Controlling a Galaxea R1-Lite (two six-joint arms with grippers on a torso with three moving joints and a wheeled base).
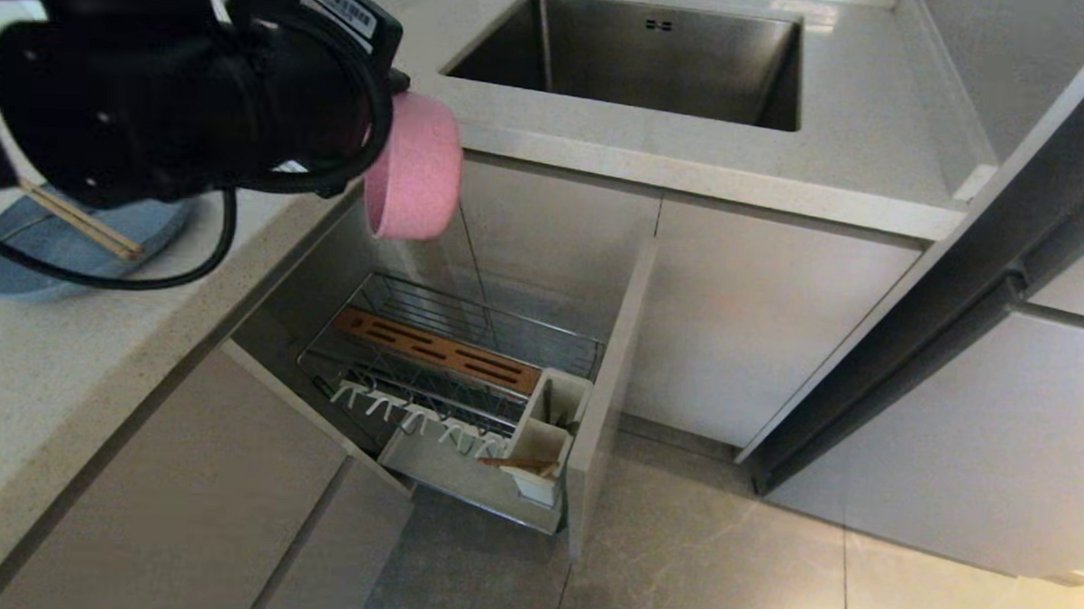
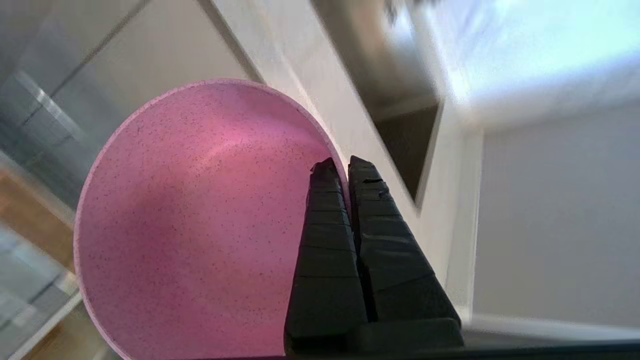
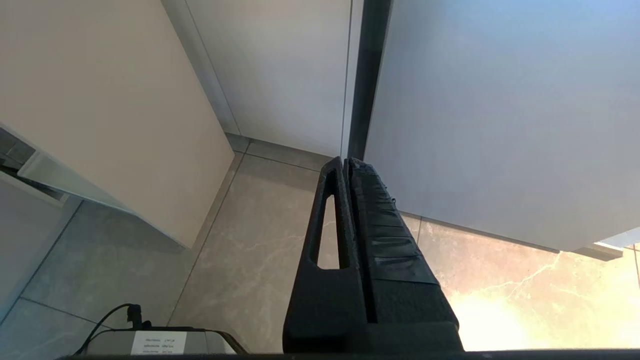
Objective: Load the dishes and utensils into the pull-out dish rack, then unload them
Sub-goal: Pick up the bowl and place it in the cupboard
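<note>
My left gripper (image 2: 343, 165) is shut on the rim of the pink bowl (image 2: 200, 220), one finger inside and one outside. In the head view the pink bowl (image 1: 413, 169) hangs tilted on its side past the counter's edge, above the pull-out dish rack (image 1: 454, 374), which stands open. The light-blue plate (image 1: 66, 243) lies on the counter at the left with the wooden chopsticks (image 1: 85, 224) across it, partly hidden by my left arm. The spoon-like utensil is out of view. My right gripper (image 3: 346, 162) is shut and empty, hanging over the floor.
The steel sink (image 1: 641, 51) is set in the counter behind the rack. The rack holds a brown wooden strip (image 1: 441, 348), white prongs (image 1: 412, 417) and a white utensil cup (image 1: 546, 435). A tall grey cabinet door (image 1: 957, 292) stands at the right.
</note>
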